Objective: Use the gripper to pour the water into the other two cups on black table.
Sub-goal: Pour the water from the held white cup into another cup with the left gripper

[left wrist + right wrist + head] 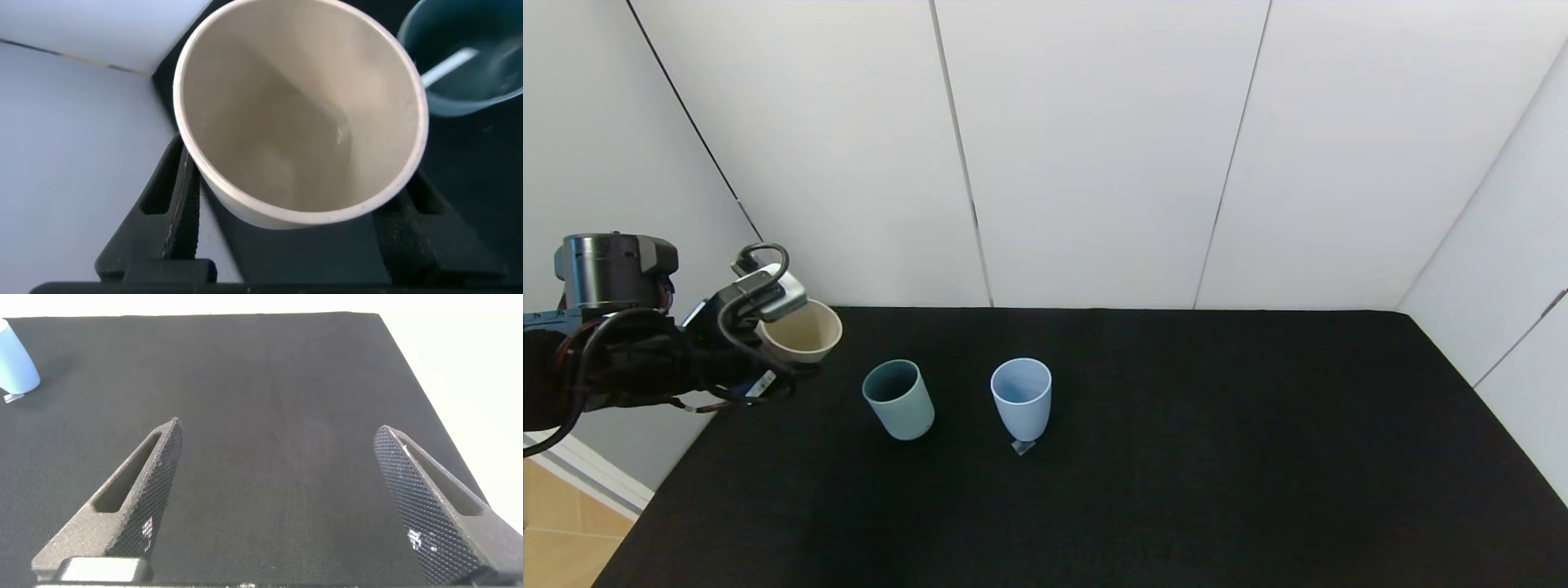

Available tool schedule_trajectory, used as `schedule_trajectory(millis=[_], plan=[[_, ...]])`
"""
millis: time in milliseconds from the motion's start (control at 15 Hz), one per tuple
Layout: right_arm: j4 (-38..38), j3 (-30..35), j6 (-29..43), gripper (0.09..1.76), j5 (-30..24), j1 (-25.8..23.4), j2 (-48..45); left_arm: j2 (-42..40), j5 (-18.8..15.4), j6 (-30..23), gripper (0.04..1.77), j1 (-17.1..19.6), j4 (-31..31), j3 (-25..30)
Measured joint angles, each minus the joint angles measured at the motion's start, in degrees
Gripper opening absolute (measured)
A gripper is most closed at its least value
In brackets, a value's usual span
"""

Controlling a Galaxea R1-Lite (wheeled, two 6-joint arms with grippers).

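Observation:
My left gripper (786,353) is shut on a cream-beige cup (802,331) and holds it above the left edge of the black table (1217,457), left of the other cups. In the left wrist view the beige cup (298,114) sits between my fingers (176,208), with a faint wet glint inside. The teal-green cup (898,400) stands upright just right of it and also shows in the left wrist view (466,69). The light blue cup (1021,400) stands upright further right. My right gripper (278,437) is open and empty over bare table, with the light blue cup (15,367) far off.
A small grey tag (1023,446) lies at the light blue cup's base. White wall panels (1094,147) stand behind the table and along its right side. Wooden floor (556,531) shows beyond the left table edge. The right arm is out of the head view.

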State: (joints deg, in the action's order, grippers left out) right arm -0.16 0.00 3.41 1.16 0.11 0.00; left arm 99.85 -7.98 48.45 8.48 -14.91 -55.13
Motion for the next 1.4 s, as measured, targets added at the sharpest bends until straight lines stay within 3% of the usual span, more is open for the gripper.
schedule_trajectory(millis=[133,600,1400], plan=[[0.0,0.0,0.0,1.71,-0.01,0.0,0.0,0.5,2.76,1.69,1.2,-0.91,0.04,-0.6],[0.0,0.0,0.0,1.71,0.0,0.0,0.0,1.35,7.25,4.78,1.2,-5.53,0.11,-0.66],[0.0,0.0,0.0,1.71,0.02,0.0,0.0,2.32,14.76,14.37,1.2,-9.11,-0.02,-0.49]])
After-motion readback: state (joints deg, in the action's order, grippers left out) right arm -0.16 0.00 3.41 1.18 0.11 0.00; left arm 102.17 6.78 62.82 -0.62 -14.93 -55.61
